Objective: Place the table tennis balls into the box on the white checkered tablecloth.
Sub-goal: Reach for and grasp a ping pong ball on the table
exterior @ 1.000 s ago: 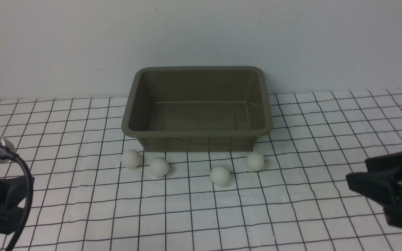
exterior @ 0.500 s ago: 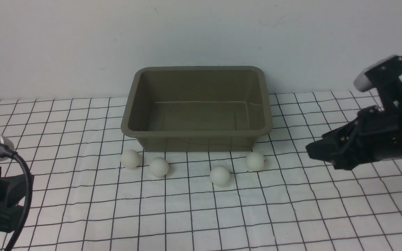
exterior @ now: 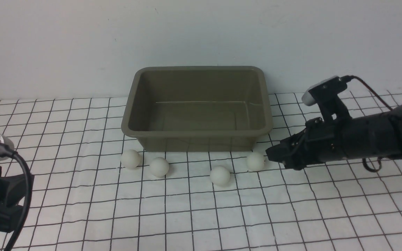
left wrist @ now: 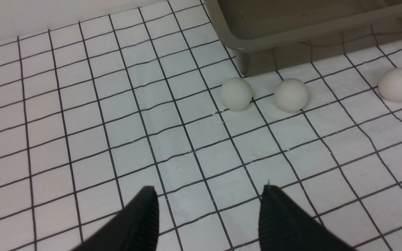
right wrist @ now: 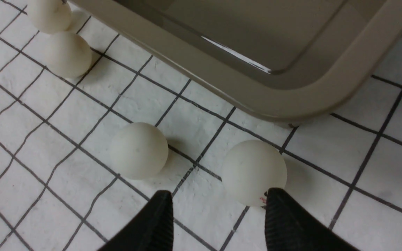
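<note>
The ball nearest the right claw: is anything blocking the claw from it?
Nothing visible does. The open right claw is right beside that ball, with only bare checkered tablecloth between them; the box stands just behind it.

the box (exterior: 195, 143) is set on the tablecloth (exterior: 82, 209), toward its far edge. on the cloth, in an uneven row before the near side of the box, are laid the leftmost ball (exterior: 131, 159) before the box's left corner, the second ball (exterior: 159, 166) just beside it to the right, the third ball (exterior: 220, 175) nearest the viewer, and the rightmost ball (exterior: 255, 161) before the box's right corner. the right gripper (exterior: 269, 155) is placed just right of the rightmost ball; the left gripper (left wrist: 208, 205) is seen at the near left, well apart from all balls.
</note>
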